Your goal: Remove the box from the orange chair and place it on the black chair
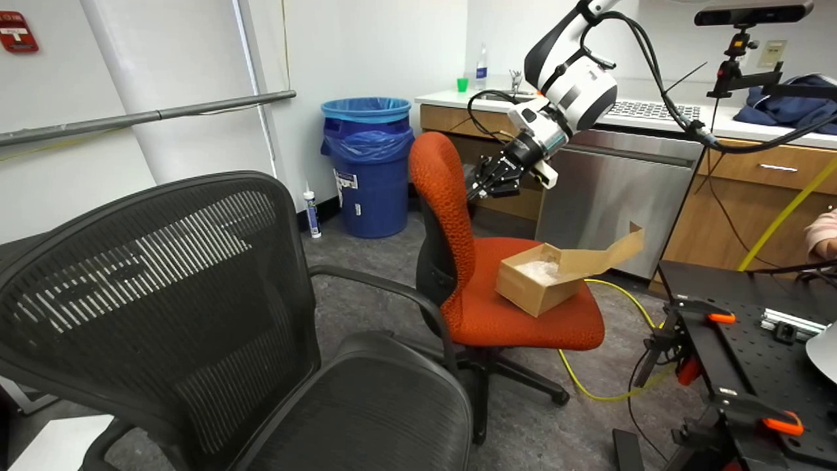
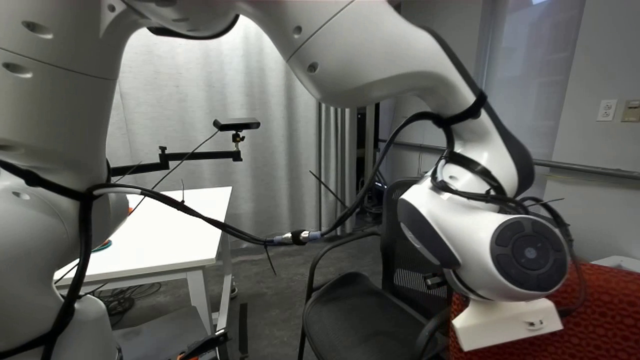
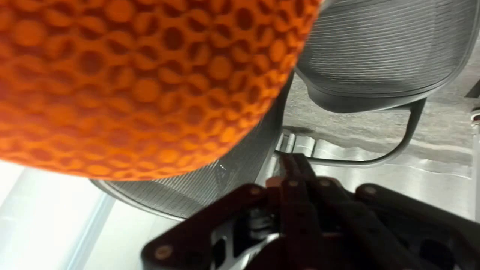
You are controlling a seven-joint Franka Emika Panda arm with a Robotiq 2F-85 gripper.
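The box [image 1: 523,290] is an open tan cardboard box with raised flaps and whitish contents. It sits on the seat of the orange chair [image 1: 529,332] in an exterior view. It does not show in the wrist view. The orange chair's backrest fills the upper left of the wrist view [image 3: 150,75] and is partly seen in an exterior view [image 2: 595,315]. The black chair [image 1: 366,412] stands beside the orange chair, its seat bare; it also shows in an exterior view [image 2: 355,315] and the wrist view [image 3: 382,48]. My gripper [image 1: 473,192] is shut and empty, beside the orange backrest, above the box's level.
The orange backrest [image 1: 446,190] stands between my gripper and the black chair. The black armrest [image 1: 386,282] reaches toward the orange chair. A blue bin [image 1: 371,176] and a counter with a steel front [image 1: 608,196] are behind. A black table [image 1: 739,340] is at the right.
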